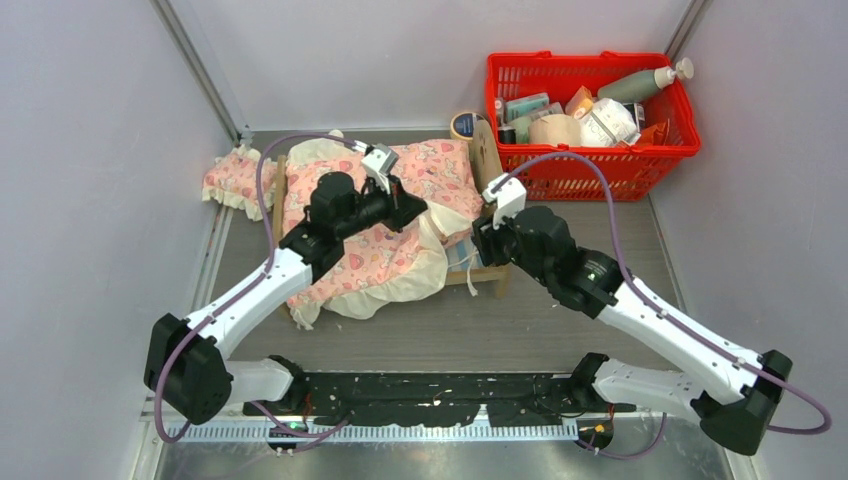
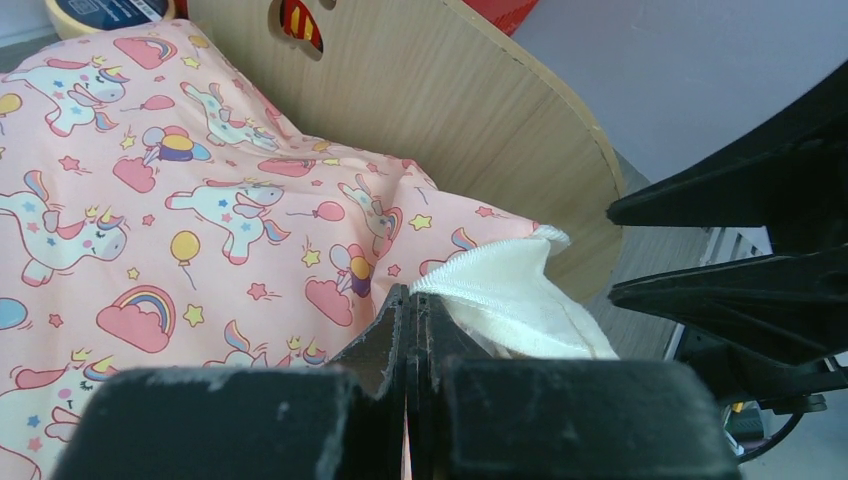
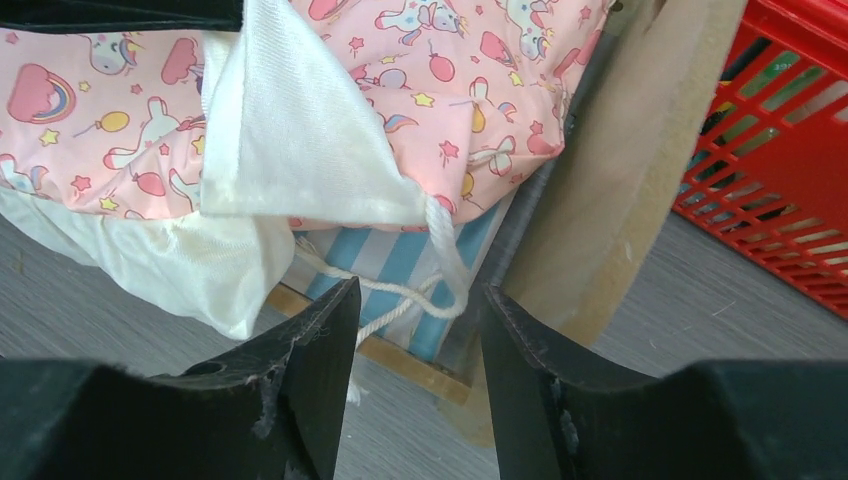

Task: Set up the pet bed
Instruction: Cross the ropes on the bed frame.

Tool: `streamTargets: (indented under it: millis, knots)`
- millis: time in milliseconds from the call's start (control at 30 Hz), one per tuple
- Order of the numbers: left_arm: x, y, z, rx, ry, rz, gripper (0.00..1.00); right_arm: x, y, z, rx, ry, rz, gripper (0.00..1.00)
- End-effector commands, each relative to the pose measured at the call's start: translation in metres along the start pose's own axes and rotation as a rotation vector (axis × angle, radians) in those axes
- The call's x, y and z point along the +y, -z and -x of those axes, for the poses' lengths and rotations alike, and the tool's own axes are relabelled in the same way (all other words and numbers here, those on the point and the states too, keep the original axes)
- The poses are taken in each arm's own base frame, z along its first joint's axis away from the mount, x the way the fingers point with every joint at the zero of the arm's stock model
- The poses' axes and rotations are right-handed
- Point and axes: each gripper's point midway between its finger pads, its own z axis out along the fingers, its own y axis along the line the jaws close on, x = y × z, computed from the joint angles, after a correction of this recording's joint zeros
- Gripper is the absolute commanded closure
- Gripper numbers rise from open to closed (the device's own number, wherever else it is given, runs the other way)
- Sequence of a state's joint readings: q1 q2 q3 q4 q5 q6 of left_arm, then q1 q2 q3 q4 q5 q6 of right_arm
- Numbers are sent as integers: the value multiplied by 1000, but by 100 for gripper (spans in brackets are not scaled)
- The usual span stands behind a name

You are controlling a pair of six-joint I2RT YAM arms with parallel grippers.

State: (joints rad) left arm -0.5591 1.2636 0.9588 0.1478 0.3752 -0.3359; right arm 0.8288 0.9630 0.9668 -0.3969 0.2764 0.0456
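The right gripper (image 3: 415,298) hovers half open and empty at the bed's near corner, over a loose white cord (image 3: 447,255). The left gripper (image 2: 408,305) is pinched tight on the unicorn blanket (image 2: 200,200). Mid-table under that blanket sits the pet bed (image 1: 487,160), its headboard just beside the red basket (image 1: 590,165). The plywood looks light and stiff, so the side rail seems the best place to hold.

- right gripper (image 3: 418,300), 6 o'clock: jaws parted.
- pink blanket (image 3: 430,60), 12 o'clock: cream corner hanging, white cord (image 3: 445,250) looped beneath.
- pet bed: striped mattress (image 3: 395,262) at centre, plywood headboard (image 3: 620,180) toward 3 o'clock.
- red basket (image 3: 790,180), 2 o'clock.
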Motion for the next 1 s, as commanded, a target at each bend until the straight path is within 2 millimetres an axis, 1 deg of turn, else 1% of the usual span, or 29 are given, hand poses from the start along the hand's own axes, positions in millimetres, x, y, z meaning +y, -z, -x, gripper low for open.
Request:
streamTargets:
  millis: [0,133,200,333,400,533,567,700,767,800,867,967]
  knots:
    - [-5,9,25,-68,2,-26,100,-2,-9,21,20,73,6,46]
    - [8,16,27,-83,10,10,100,-4,-26,12,85,55,14,47]
    - [14,19,27,-85,18,25,100,-3,-30,8,104,55,12,47]
    - [20,22,30,-92,25,36,100,0,-35,5,109,48,27,47]
    - [22,22,32,-97,30,39,100,3,-39,4,111,42,41,49]
    - [26,22,32,-101,42,42,100,8,-46,-1,114,-8,54,59]
    - [27,22,32,-101,42,44,100,11,-49,0,102,-27,60,60]
    - [30,23,30,-104,54,48,100,13,-53,-7,108,-66,57,67]
    - [31,24,30,-106,57,49,100,14,-53,-8,105,-72,58,75]
    - [32,24,30,-107,58,51,100,14,-53,-7,102,-73,59,85]
    - [34,24,30,-108,59,57,100,13,-49,-2,94,-71,63,94]
    - [40,24,28,-104,60,84,100,-1,-31,14,96,-52,6,95]
